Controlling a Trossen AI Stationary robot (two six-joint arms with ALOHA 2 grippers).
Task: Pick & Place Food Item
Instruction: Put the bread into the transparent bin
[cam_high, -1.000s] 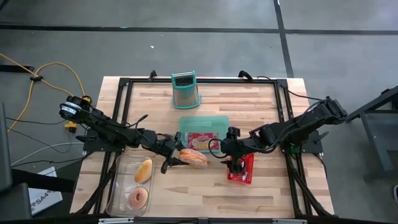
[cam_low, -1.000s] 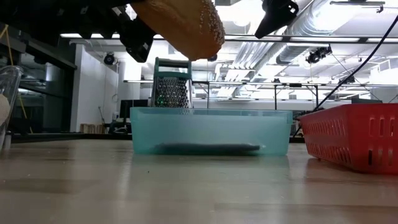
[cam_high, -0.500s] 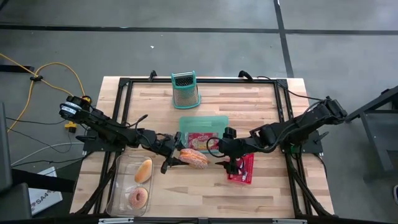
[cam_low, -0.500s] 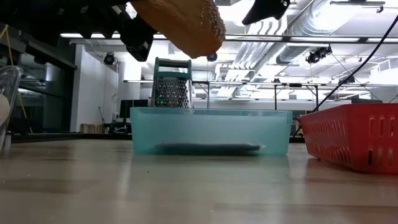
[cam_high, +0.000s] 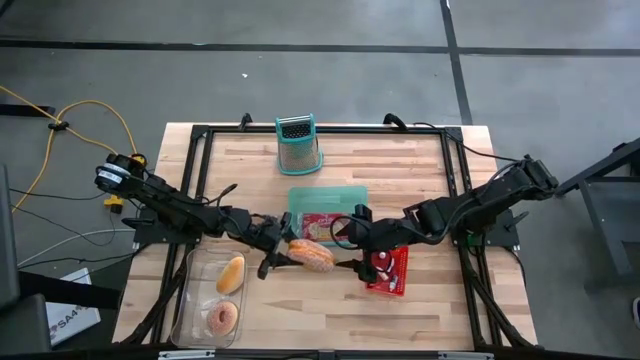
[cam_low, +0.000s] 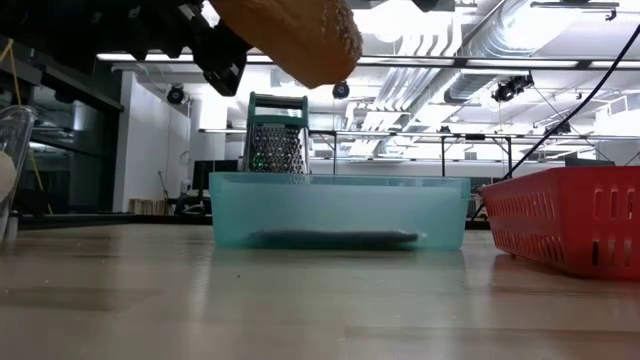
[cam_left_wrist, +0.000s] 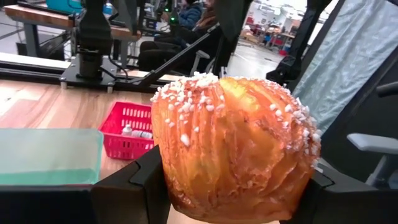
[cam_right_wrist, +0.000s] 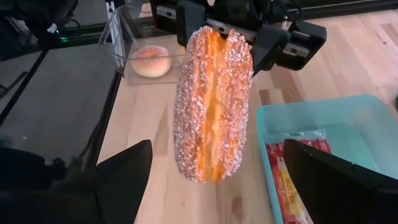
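From above, the left gripper (cam_high: 283, 252) is pinching the sugar-crusted pastry (cam_high: 312, 255) in the air near the teal bin (cam_high: 328, 196), while the right gripper (cam_high: 350, 247), jaws spread wide, sits just beside it with the red basket (cam_high: 390, 270) underneath and the grater (cam_high: 298, 143) and clear tray (cam_high: 200, 300) of other pastries well apart. At table level the pastry (cam_low: 290, 38) hangs above the bin (cam_low: 338, 208), and the left wrist view shows fingers (cam_left_wrist: 134, 186) squeezing its flaky sides (cam_left_wrist: 236, 146), so I'd guess it's light, soft and crumbly. From the right wrist, it (cam_right_wrist: 213, 102) hangs on end between the spread fingers (cam_right_wrist: 121, 177), so the free lower part looks like the spot to grab, gently, though the left gripper crowds the top.
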